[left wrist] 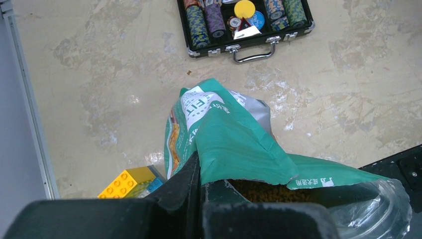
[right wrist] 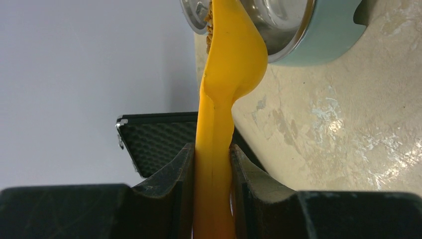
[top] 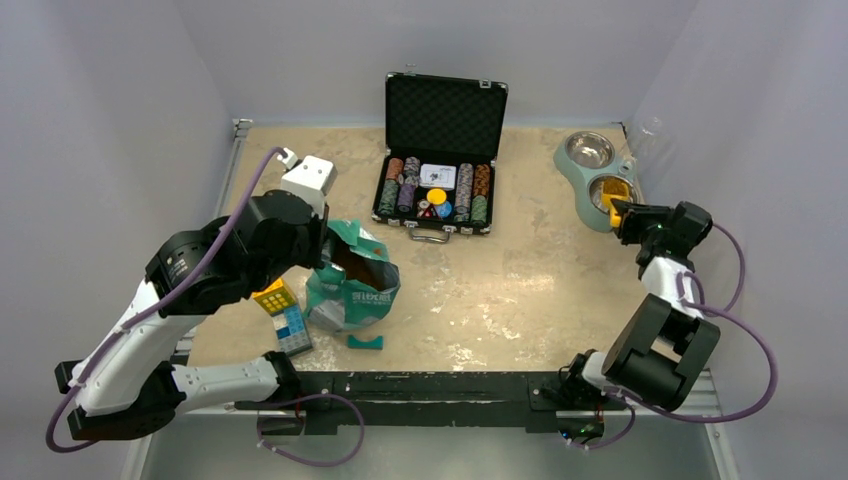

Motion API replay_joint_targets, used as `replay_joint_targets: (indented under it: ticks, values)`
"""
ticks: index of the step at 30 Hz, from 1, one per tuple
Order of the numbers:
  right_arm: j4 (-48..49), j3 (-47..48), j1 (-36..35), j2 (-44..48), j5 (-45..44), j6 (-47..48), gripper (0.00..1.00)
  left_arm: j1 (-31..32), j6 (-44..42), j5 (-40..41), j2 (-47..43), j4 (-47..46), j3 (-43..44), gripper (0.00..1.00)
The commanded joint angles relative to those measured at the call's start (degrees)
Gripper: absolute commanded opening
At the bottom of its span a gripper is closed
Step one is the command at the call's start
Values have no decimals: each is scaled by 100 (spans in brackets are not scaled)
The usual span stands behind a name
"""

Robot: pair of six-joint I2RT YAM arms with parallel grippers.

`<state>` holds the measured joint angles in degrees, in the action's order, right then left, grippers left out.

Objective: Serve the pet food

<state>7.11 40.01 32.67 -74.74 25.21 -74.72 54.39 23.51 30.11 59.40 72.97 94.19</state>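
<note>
From above, an open poker-chip case (top: 440, 150) stands at the back of the table (top: 520, 290). Left of the case and nearer the arms, a teal bag (top: 350, 295) stands with its mouth open, and brown pet food (top: 353, 268) shows inside it. The left gripper (top: 327, 240) is at the bag's rim on the side away from the case. Toy bricks (top: 283, 315) lie just beside the bag, farther from the case. Right of the case sits a two-bowl feeder (top: 572, 178). The right gripper (top: 622, 212) holds a yellow scoop (top: 613, 190) over the feeder's nearer bowl.

In the left wrist view the case (left wrist: 249, 25) lies beyond the bag (left wrist: 234, 144). The left gripper (left wrist: 200, 172) is pressed together, pinching the bag's top edge. Pet food (left wrist: 259, 190) is visible through the mouth, and the toy bricks (left wrist: 124, 181) lie to the lower left.

In the right wrist view the right gripper (right wrist: 211, 149) clamps the handle of the scoop (right wrist: 231, 59). The scoop's head is tipped over the rim of the steel bowl (right wrist: 283, 20) in the feeder (right wrist: 333, 35). A few pellets of pet food (right wrist: 210, 20) cling at the scoop's edge. The case's lid (right wrist: 154, 144) shows behind the fingers.
</note>
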Motion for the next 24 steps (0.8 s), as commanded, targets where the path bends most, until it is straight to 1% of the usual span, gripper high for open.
replay_joint_targets:
  ticks: [1,12,24]
  values:
    - [-758,708,43,-111,-263,392,0,-34,183,174,-222,-279,30,0]
    - [-2264,1736,38,-405,-678,974,0,-34,111,222,-274,-402,-65,0]
    - [-3664,2774,37,-747,-1073,1767,0,-34,27,208,-293,-556,-141,0]
